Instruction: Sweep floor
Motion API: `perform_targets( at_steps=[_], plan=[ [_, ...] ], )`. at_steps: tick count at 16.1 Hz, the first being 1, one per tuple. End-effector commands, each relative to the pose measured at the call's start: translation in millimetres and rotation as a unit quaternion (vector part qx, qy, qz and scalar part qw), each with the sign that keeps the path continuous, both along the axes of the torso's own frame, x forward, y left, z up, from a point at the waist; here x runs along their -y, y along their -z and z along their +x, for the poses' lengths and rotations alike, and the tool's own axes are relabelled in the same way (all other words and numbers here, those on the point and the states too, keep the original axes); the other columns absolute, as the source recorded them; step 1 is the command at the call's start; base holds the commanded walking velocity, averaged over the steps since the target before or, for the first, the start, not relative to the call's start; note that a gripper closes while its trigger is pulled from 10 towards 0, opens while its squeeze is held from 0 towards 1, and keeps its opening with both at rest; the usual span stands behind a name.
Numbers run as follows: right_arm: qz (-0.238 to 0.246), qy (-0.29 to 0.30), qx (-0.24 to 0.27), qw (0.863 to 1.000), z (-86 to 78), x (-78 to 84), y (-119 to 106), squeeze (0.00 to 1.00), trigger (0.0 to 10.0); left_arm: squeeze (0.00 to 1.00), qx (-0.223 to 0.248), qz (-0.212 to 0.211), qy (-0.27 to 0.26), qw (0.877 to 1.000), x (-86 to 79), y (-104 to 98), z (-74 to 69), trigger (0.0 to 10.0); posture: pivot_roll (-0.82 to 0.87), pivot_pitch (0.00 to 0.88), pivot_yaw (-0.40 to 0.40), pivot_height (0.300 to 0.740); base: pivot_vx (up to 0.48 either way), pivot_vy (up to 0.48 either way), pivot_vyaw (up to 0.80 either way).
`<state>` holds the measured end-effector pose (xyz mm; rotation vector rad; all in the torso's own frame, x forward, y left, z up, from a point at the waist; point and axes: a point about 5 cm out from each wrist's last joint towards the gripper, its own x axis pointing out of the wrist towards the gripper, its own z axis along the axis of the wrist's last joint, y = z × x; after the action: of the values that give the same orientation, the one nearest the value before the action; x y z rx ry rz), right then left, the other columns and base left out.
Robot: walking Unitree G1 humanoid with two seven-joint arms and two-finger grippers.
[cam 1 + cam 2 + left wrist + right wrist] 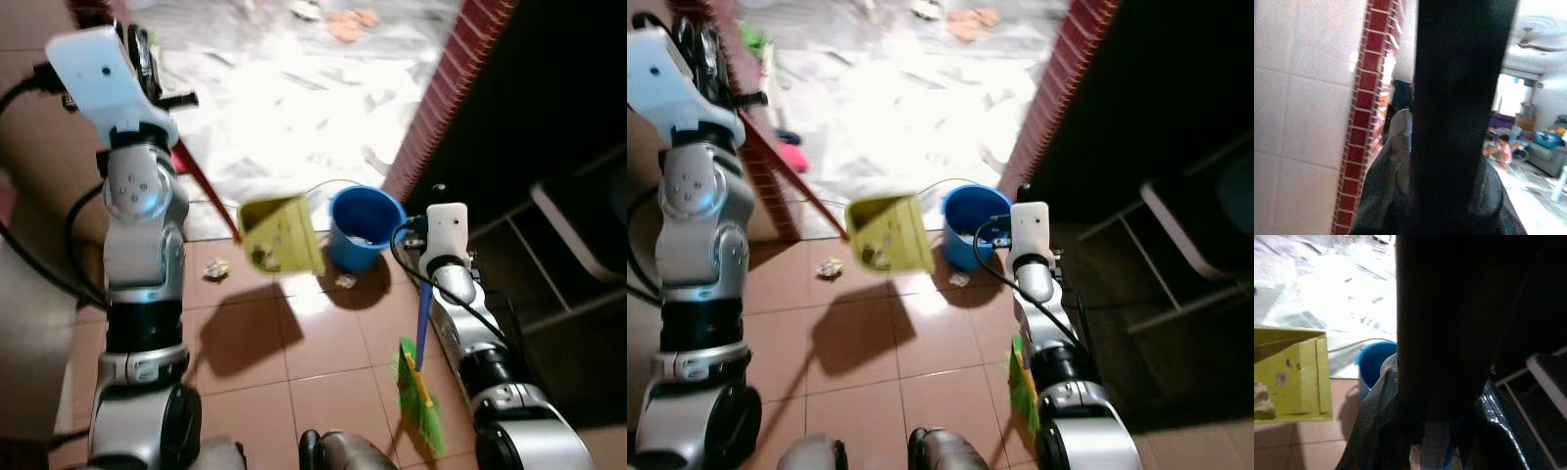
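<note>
Holding the yellow dustpan (281,234) aloft with our left claw clamped on its red handle (204,186), right claw (428,284) gripping the broom (420,377), we risk spilling litter short of the blue bucket (362,227)

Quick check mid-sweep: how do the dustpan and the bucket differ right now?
The dustpan is yellow-green and flat-sided; the bucket is blue and round. The dustpan hangs tilted above the floor on a red handle, casting a shadow below, while the bucket stands upright on the tiles. The dustpan holds a crumpled scrap; what is in the bucket is unclear. Both sit near the doorway, side by side.
</note>
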<state>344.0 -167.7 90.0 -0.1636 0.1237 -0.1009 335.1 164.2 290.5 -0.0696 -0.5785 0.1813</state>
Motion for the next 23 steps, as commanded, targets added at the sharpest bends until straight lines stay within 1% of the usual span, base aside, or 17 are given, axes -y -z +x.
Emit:
perform_targets(
  at_steps=[1,3,5,7,9,10,11,13,14,15,16,18,19,20,21,22,23],
  plan=[
    [0.036,-0.005,0.03,0.999,5.5,-5.6,-11,0.0,10.0,0.0,0.029,0.018,0.016,0.999,7.7,-12,-1.4,10.0,0.03,0.068,-0.054,0.74,0.394,0.0,0.0],
    [0.088,-0.037,0.067,0.993,6.0,-23.8,-18,0.0,10.0,0.0,0.006,0.047,0.036,0.998,13.5,0,2.1,10.0,0.04,0.05,-0.013,0.74,0.369,0.0,0.0],
    [0.094,-0.039,0.089,0.991,3.0,-31.4,-20,0.0,10.0,0.0,-0.011,0.064,0.053,0.996,14.3,10,3.4,10.0,0.04,0.028,0.038,0.74,0.368,0.0,0.0],
    [0.095,-0.02,0.089,0.991,0.3,-28.3,-16,0.0,10.0,0.0,-0.006,0.078,0.068,0.995,18.2,6,5.6,10.0,0.04,0.009,0.067,0.74,0.394,0.0,0.0],
    [0.096,-0.009,0.089,0.991,-0.5,-24.6,-13,0.0,10.0,0.0,0.007,0.086,0.083,0.993,22.5,-4,11.5,10.0,0.03,0.0,0.079,0.74,0.394,0.0,0.0],
    [0.094,-0.013,0.092,0.991,0.1,-22.8,-13,0.0,10.0,0.0,0.012,0.091,0.099,0.991,28.8,-9,17.1,10.0,0.02,0.0,0.071,0.74,0.0,0.0,0.0],
    [0.091,-0.017,0.092,0.991,0.4,-22.3,-13,0.0,10.0,0.0,0.008,0.085,0.106,0.991,30.7,-7,18.4,10.0,0.01,0.0,0.067,0.74,0.0,0.0,0.0],
    [0.084,-0.024,0.089,0.992,0.9,-21.2,-12,0.0,10.0,0.0,-0.011,0.093,0.102,0.99,32.9,4,19.2,10.0,0.01,0.0,0.053,0.74,0.0,0.0,0.0],
    [0.081,-0.026,0.088,0.993,1.0,-19.6,-12,0.0,10.0,0.0,-0.028,0.095,0.099,0.99,33.2,15,18.5,10.0,0.01,0.0,0.043,0.74,0.0,0.0,0.0],
    [0.07,-0.03,0.083,0.994,0.7,-16.7,-11,0.0,10.0,0.0,-0.055,0.1,0.092,0.989,27.8,37,14.8,10.0,0.01,0.0,0.03,0.74,0.0,0.0,0.0],
    [0.065,-0.035,0.08,0.994,-0.4,-15.6,-9,0.0,10.0,0.0,-0.073,0.097,0.092,0.988,23.9,52,12.6,10.0,0.01,0.0,0.016,0.74,0.0,0.0,0.0],
    [0.054,-0.049,0.067,0.995,-3.7,-15.2,-2,0.0,10.0,0.0,-0.095,0.104,0.091,0.986,21.9,76,6.7,10.0,0.02,0.0,-0.024,0.74,0.0,0.0,0.0],
    [0.042,-0.064,0.065,0.995,-5.4,-18.0,-1,0.0,10.0,0.0,-0.112,0.107,0.089,0.984,21.1,89,3.9,10.0,0.03,0.0,-0.051,0.74,0.0,0.0,0.0],
    [0.016,-0.086,0.061,0.994,-8.1,-20.4,3,0.0,10.0,0.0,-0.129,0.119,0.097,0.98,24.2,108,-1.8,10.0,0.04,0.0,-0.114,0.74,0.0,0.0,0.0],
    [0.016,-0.09,0.059,0.994,-9.6,-19.6,4,0.0,10.0,0.0,-0.153,0.125,0.095,0.976,24.6,126,-7.1,10.0,0.05,0.0,-0.121,0.74,0.0,0.0,0.0],
    [0.015,-0.09,0.058,0.994,-10.6,-18.9,6,0.0,10.0,0.0,-0.171,0.133,0.09,0.972,22.8,138,-11.9,10.0,0.06,0.0,-0.118,0.74,0.0,0.0,0.0],
    [0.021,-0.084,0.057,0.995,-11.6,-18.4,7,0.0,10.0,0.0,-0.183,0.13,0.086,0.971,19.4,149,-17.9,10.0,0.06,0.0,-0.107,0.74,0.0,0.0,0.0]
  ],
)
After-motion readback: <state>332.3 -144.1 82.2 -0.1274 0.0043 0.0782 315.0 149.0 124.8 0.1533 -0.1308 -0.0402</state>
